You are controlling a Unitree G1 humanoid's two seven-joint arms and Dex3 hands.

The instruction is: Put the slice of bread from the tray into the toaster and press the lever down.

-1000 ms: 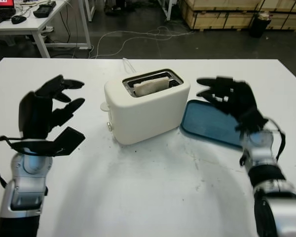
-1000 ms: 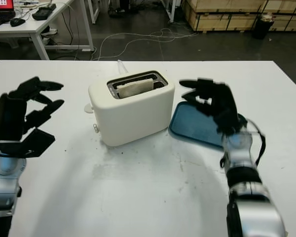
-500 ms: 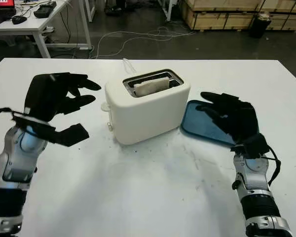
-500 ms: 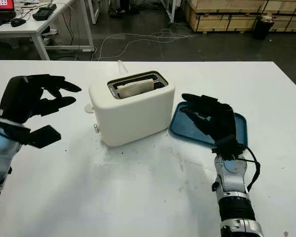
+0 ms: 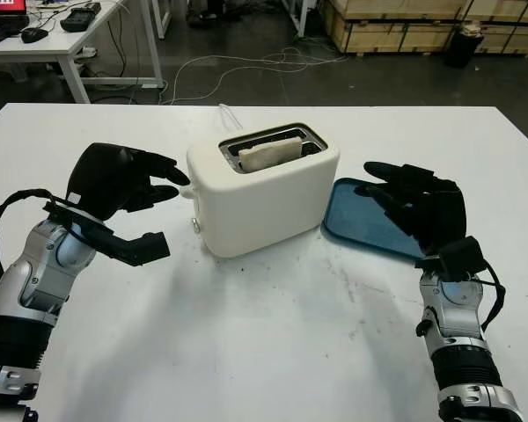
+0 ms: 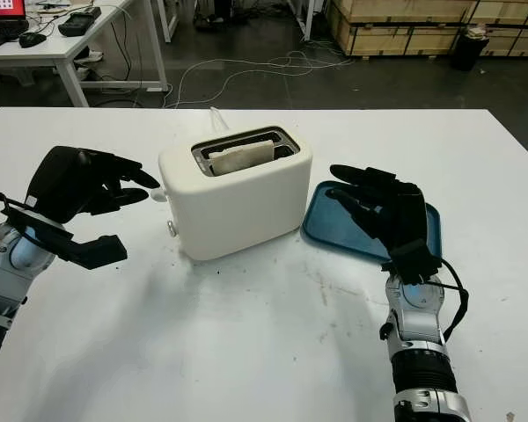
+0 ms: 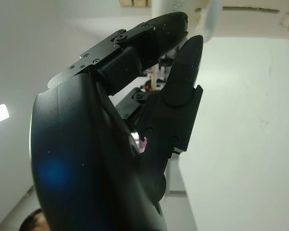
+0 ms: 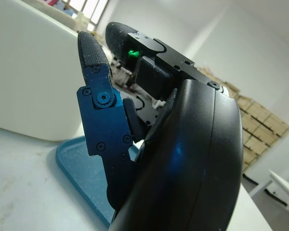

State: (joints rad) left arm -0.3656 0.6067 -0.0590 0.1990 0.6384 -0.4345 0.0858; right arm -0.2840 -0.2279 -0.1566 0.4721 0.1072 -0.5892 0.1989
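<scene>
1. Two black hands over a white desk [image 5: 273, 334], toaster [image 5: 264, 189] between them near desk centre.
2. Bread [image 5: 268, 153] sits in the toaster slot, top edge poking just above the rim; it is not on the tray.
3. Tray [image 5: 374, 224], blue, lies flat on the desk just right of the toaster, its near-left corner touching or almost touching the toaster base; nothing on the visible part.
4. Lever [image 5: 187, 188], small white tab on the toaster's left end, looks up near the top of its travel.
5. Left hand [image 5: 128, 189] is raised off the desk just left of the toaster, holding nothing, open, fingertips [image 5: 178, 176] right at the lever; can't tell if they touch it. Thumb hangs lower, apart from the toaster.
6. Left wrist view: fingers [image 7: 183, 72] point at the white lever tab at the frame edge.
7. Right hand [image 5: 418, 211] hovers above the tray's near part, open, holding nothing, fingers aimed toward the toaster but apart from it.
8. Right wrist view: right hand [image 8: 135, 115] over blue tray, white toaster wall beyond.
9. Background: cables on the floor, another table far left, crates at the back.
</scene>
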